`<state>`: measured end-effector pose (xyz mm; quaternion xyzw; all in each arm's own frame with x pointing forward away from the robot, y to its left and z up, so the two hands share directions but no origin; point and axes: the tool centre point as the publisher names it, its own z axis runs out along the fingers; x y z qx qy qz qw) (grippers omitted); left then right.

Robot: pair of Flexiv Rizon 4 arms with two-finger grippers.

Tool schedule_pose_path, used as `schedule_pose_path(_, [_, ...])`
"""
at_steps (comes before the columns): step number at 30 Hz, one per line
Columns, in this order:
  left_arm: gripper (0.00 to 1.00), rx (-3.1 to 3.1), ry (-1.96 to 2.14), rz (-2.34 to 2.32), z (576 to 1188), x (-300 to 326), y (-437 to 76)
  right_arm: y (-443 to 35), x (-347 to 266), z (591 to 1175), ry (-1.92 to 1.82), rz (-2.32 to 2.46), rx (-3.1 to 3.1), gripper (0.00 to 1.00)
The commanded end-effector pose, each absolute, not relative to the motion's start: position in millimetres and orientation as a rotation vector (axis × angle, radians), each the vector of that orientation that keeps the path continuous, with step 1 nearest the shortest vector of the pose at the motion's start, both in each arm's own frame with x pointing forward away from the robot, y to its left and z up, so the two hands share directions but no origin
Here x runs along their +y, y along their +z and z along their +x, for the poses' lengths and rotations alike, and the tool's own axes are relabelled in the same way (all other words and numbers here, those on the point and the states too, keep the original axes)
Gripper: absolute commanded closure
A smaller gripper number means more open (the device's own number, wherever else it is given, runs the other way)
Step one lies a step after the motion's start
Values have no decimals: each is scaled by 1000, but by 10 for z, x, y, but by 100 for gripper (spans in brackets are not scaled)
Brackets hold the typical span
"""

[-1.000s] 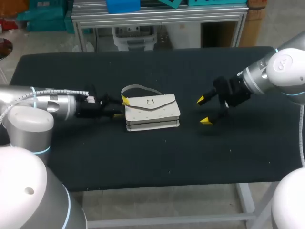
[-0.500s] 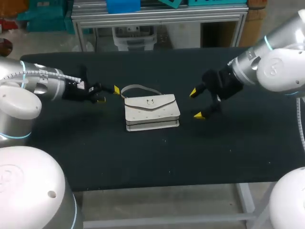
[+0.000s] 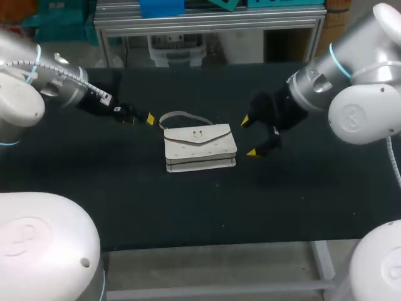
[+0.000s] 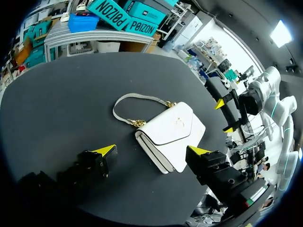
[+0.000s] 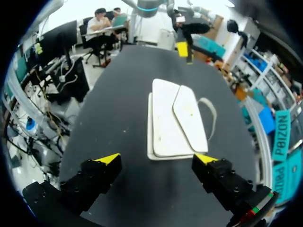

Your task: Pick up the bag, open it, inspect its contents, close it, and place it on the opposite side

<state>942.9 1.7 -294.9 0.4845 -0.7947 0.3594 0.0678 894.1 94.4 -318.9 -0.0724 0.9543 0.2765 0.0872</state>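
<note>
Lying flat on matte black table [image 3: 188,207], boxy white bag [image 3: 199,147]

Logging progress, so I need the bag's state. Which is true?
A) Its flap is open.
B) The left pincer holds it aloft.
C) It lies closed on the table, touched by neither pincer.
C: the bag lies flat on the table, flap shut, with the left pincer and right pincer open and clear of it.

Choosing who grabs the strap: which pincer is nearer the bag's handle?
Left. The left pincer is just beside the handle, not touching it. The right pincer is past the far end of the bag, with its body between.
</note>
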Motion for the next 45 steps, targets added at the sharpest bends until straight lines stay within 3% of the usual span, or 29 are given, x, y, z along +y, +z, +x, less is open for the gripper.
schedule_pose_path(1, [0, -2404, 971, 1431, 9481, 31, -2917, -3197, 1021, 8874, 717, -183, 2836, 0])
schedule_pose_path(10, [0, -2431, 979, 1388, 9475, 30, -2892, -3293, 1155, 8845, 595, -157, 2816, 0])
schedule_pose_path(18, [0, -2785, 895, 527, 9385, 35, -2597, -3366, 1223, 8870, 519, -154, 2800, 0])
schedule_pose_path(25, [0, -2946, 439, -235, 9231, -62, -2751, -3460, 1292, 8906, 467, -175, 2769, 0])
schedule_pose_path(45, [0, -2995, 434, -407, 9281, -94, -2743, -3582, 1415, 8982, 308, -167, 2673, 0])
